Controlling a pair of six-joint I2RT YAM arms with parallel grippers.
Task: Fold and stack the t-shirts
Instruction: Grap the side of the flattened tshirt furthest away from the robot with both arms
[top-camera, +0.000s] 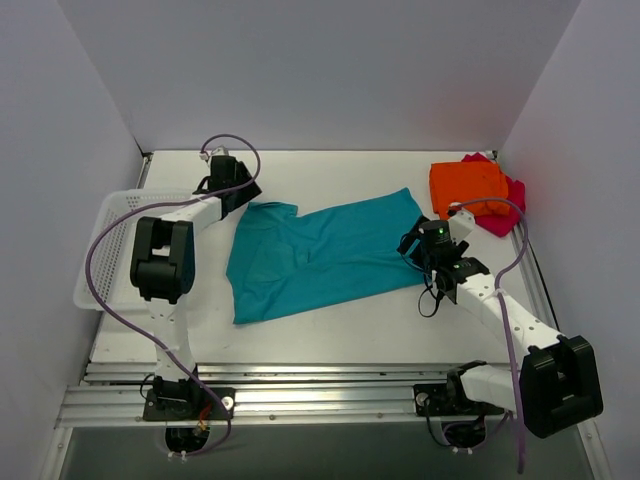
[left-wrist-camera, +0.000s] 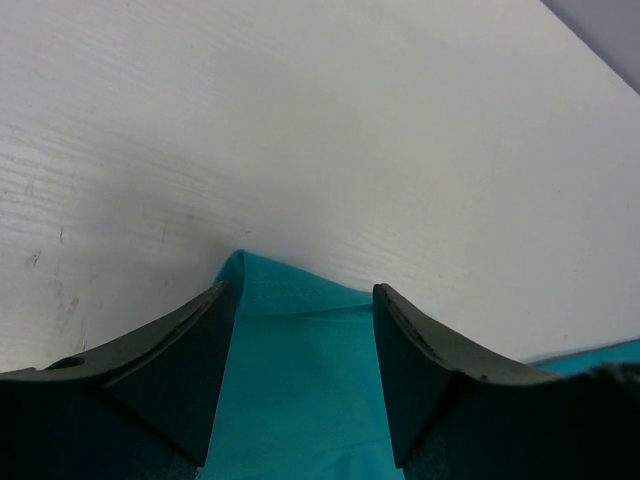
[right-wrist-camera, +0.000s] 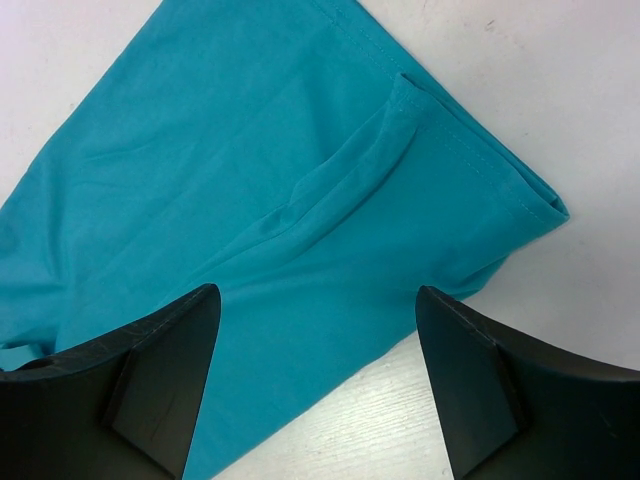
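The teal-blue t-shirt (top-camera: 320, 255) lies spread flat in the middle of the table. The orange t-shirt (top-camera: 467, 187) lies folded on the magenta-pink t-shirt (top-camera: 505, 210) at the back right. My left gripper (top-camera: 243, 195) is open over the teal shirt's far left corner (left-wrist-camera: 300, 340), which shows between its jaws. My right gripper (top-camera: 418, 248) is open just above the teal shirt's right edge (right-wrist-camera: 300, 230), near a sleeve fold, holding nothing.
A white mesh basket (top-camera: 105, 245) stands at the table's left edge beside the left arm. White walls close in the back and both sides. Bare white tabletop (top-camera: 330, 330) lies in front of the teal shirt.
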